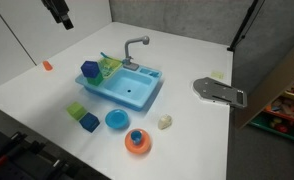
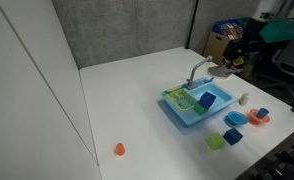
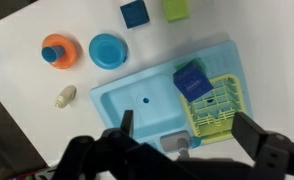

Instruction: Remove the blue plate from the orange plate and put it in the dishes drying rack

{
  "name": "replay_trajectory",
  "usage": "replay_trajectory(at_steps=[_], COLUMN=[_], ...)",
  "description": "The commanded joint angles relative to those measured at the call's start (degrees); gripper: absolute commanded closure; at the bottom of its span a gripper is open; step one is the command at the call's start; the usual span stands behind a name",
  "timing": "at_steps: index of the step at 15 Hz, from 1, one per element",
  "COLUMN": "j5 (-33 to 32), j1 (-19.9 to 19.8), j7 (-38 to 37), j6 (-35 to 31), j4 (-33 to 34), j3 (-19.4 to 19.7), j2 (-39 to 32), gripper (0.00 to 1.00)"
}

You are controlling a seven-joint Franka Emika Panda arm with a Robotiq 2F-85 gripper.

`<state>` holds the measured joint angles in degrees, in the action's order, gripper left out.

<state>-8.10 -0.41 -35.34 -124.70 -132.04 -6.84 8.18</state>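
The small blue plate (image 3: 55, 52) sits on the orange plate (image 3: 59, 50) at the upper left of the wrist view. Both also show near the table's front edge in an exterior view (image 1: 138, 143). The yellow-green drying rack (image 3: 215, 108) joins the end of the light-blue sink (image 3: 137, 100), and a dark blue block (image 3: 192, 80) leans on it. In an exterior view the rack (image 1: 109, 66) is at the sink's far end. My gripper (image 3: 190, 135) is open and empty, high above the sink and tap, far from the plates. It shows at the top of an exterior view (image 1: 61, 14).
A larger light-blue plate (image 3: 108, 50) lies beside the orange plate. A blue cube (image 3: 135, 13) and a pale green block (image 3: 176, 9) lie beyond it. A cream object (image 3: 65, 96) lies near the sink. A grey tap (image 1: 137, 45) stands on the sink. A small orange item (image 1: 47, 65) lies far off.
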Motion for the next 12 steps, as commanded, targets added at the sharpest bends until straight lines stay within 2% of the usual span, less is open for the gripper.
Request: replay_trajectory(at_steps=[1,12], j5=[-3.1,-4.5], j1=[-1.2,-5.0], j7=[-3.0,-2.2], j6=[-1.0,-5.6], j4=[1.2,0.8], j3=[1.7,9.6], j2=[-2.0,-9.0], gripper=[0.0,0.0])
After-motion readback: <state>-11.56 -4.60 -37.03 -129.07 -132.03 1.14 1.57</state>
